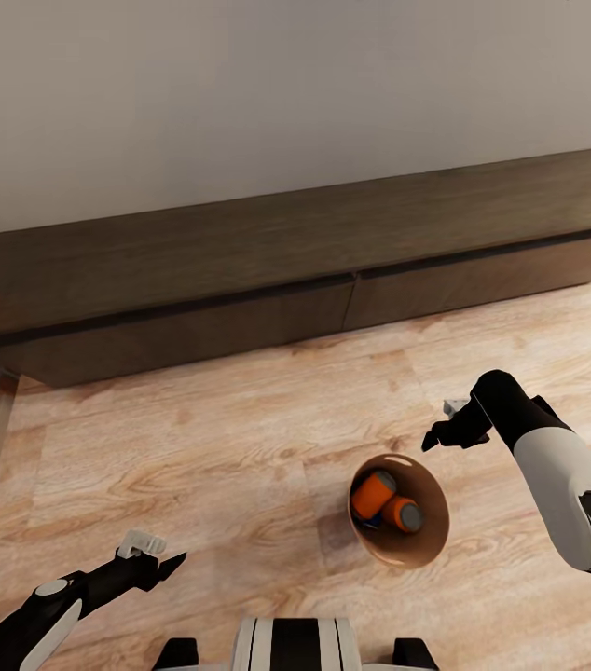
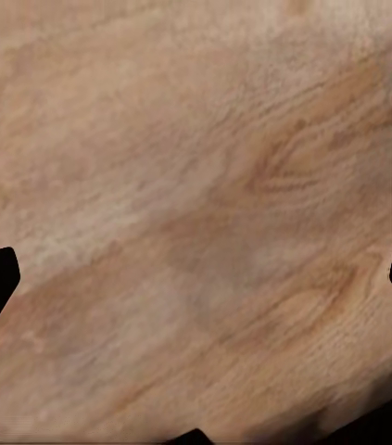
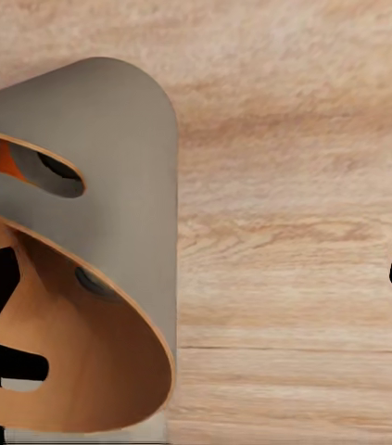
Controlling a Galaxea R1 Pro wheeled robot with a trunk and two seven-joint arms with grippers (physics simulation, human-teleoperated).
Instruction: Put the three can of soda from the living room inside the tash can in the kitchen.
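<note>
Your right gripper (image 1: pixel 446 424) spread wide and empty just beyond the tash can (image 1: pixel 429 550), two orange cans (image 1: pixel 385 499) inside, left gripper (image 1: pixel 158 554) open, holding nothing.

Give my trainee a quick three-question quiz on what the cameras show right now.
1. True or false: the bin stands on the wood floor in front of the long dark cabinet.
2. How many orange cans can be seen in the bin? A) none B) two C) four
3. Fill in: the right end effector is open and holds ____.

Key:
1. True.
2. B, two lying against each other; a third can cannot be made out.
3. Nothing; it hovers above the floor beside the bin's rim.
</note>
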